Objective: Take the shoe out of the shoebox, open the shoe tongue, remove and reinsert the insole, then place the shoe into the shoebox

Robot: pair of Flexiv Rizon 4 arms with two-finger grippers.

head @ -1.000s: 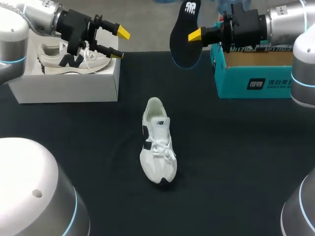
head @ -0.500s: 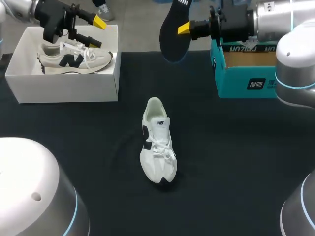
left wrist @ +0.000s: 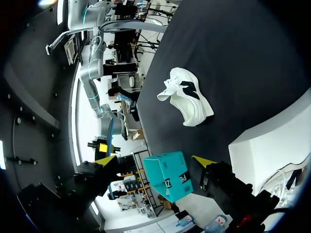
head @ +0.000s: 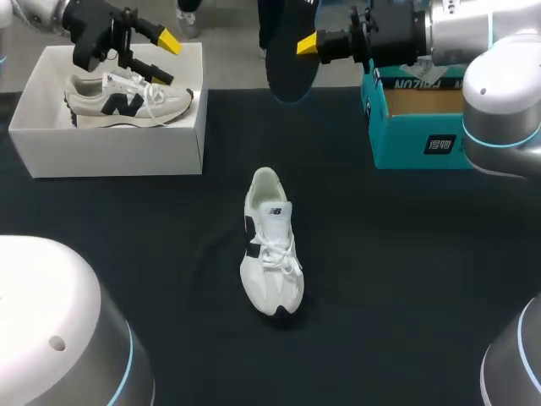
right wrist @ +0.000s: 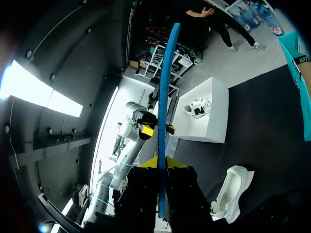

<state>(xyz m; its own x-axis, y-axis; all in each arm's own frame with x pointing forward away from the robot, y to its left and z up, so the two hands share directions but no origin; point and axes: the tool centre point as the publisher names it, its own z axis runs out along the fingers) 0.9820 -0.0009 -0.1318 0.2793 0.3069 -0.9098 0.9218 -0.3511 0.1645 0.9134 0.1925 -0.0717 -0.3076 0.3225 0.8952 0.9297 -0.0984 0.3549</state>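
Observation:
A white shoe point(head: 269, 241) with a black side stripe point(left wrist: 187, 97) lies in the middle of the black table, toe toward me; it also shows ahead of the left gripper and beside the right one point(right wrist: 231, 194). My right gripper point(head: 308, 44) is shut on a dark insole point(head: 286, 63), holding it in the air beyond the table's far edge. From the right wrist the insole point(right wrist: 167, 97) appears edge-on between the yellow tips point(right wrist: 160, 162). My left gripper point(head: 166, 59) stands open above the white shoebox point(head: 110, 148), nothing between its fingers point(left wrist: 154, 160).
A second grey-white shoe point(head: 127, 100) rests inside the white shoebox at the far left. A teal cardboard box point(head: 423, 127) stands at the far right, under my right arm. Black cloth covers the table around the middle shoe.
My right arm has carried the insole to the left and farther back. My left gripper drew back to the left over the white shoebox, then held still. The shoe has not moved.

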